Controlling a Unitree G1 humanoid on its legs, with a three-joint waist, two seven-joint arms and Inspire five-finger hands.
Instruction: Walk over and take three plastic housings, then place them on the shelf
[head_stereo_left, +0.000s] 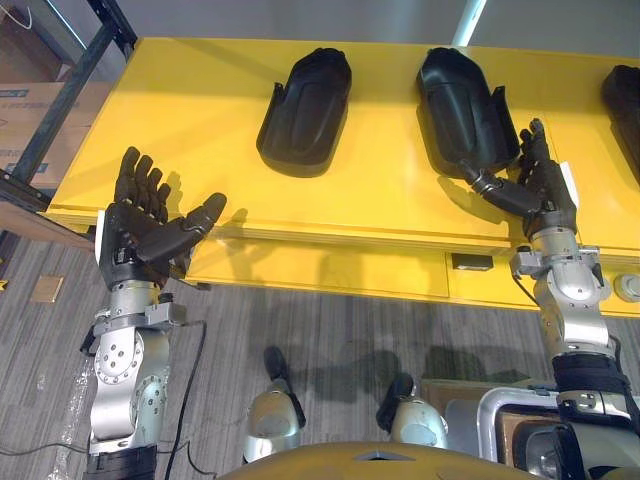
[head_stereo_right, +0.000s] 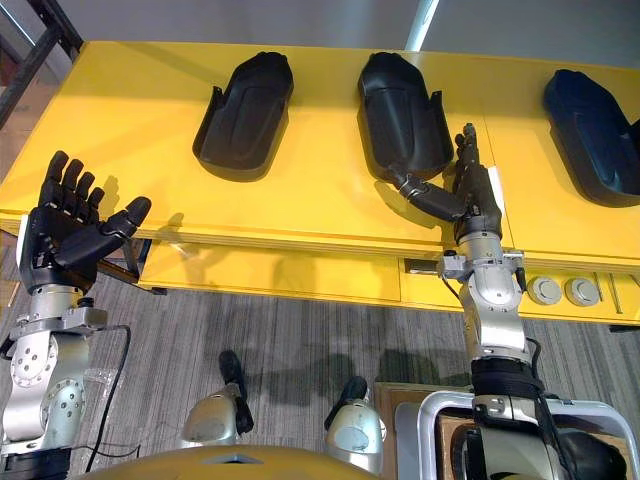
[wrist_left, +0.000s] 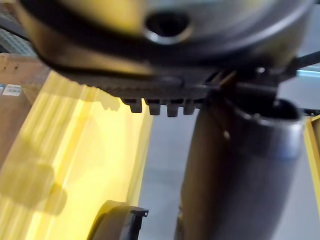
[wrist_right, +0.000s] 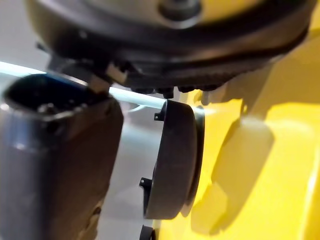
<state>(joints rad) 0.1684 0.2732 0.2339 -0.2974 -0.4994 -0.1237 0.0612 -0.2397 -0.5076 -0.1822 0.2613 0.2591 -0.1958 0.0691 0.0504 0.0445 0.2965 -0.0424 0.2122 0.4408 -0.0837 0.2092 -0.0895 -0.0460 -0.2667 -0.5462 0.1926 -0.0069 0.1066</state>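
Right hand (head_stereo_right: 478, 195) is seen open over the yellow table (head_stereo_right: 300, 190), with fingers straight, thumb spread wide and nothing gripped. The middle plastic housing (head_stereo_right: 405, 115) lies just ahead of it on the thumb side, and the thumb tip reaches the housing's near end; contact cannot be confirmed. Its long axis runs away from the palm, roughly in line with the fingers. The left hand (head_stereo_left: 140, 225), also open and empty, is raised well apart from the left housing (head_stereo_left: 305, 100). The right hand is judged to have the shorter reach.
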